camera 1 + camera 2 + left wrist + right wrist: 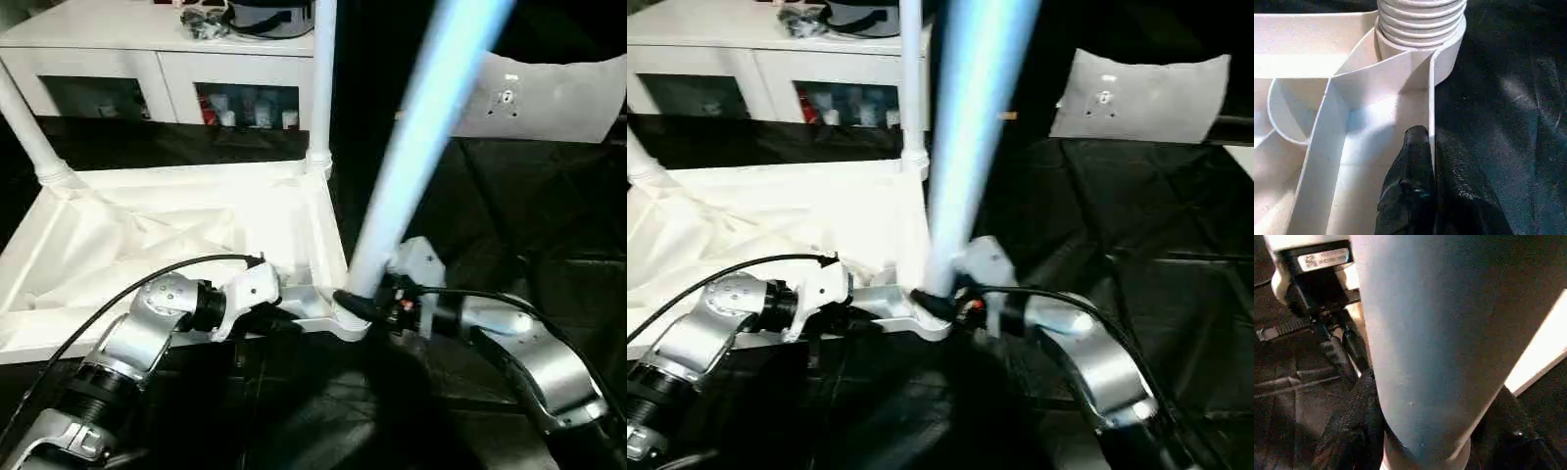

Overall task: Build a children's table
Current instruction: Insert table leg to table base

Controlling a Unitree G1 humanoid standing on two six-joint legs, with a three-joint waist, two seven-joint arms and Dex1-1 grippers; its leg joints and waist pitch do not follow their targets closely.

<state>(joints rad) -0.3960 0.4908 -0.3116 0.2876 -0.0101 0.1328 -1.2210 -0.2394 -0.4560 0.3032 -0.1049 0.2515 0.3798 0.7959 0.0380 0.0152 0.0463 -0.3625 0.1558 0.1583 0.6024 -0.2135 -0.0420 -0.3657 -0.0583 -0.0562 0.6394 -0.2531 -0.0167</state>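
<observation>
The white table top point(147, 245) lies underside up on black cloth. Two white legs point(321, 78) point(24, 117) stand upright in its far corner sockets. A third leg point(411, 147) rises tilted from the near right corner socket point(343, 321). My right gripper point(367, 304) is shut on this leg just above its base, one finger point(1352, 421) on each side. Its threaded end point(1420, 24) sits in the socket. My left gripper point(1431, 139) is shut on the top's thin side wall point(1431, 88) close to that corner.
A white cabinet with glass doors point(157, 69) stands behind the table top, with small items on it. A white pillow-like pad point(549, 98) lies at the back right. Black cloth point(509, 225) covers the floor to the right and in front.
</observation>
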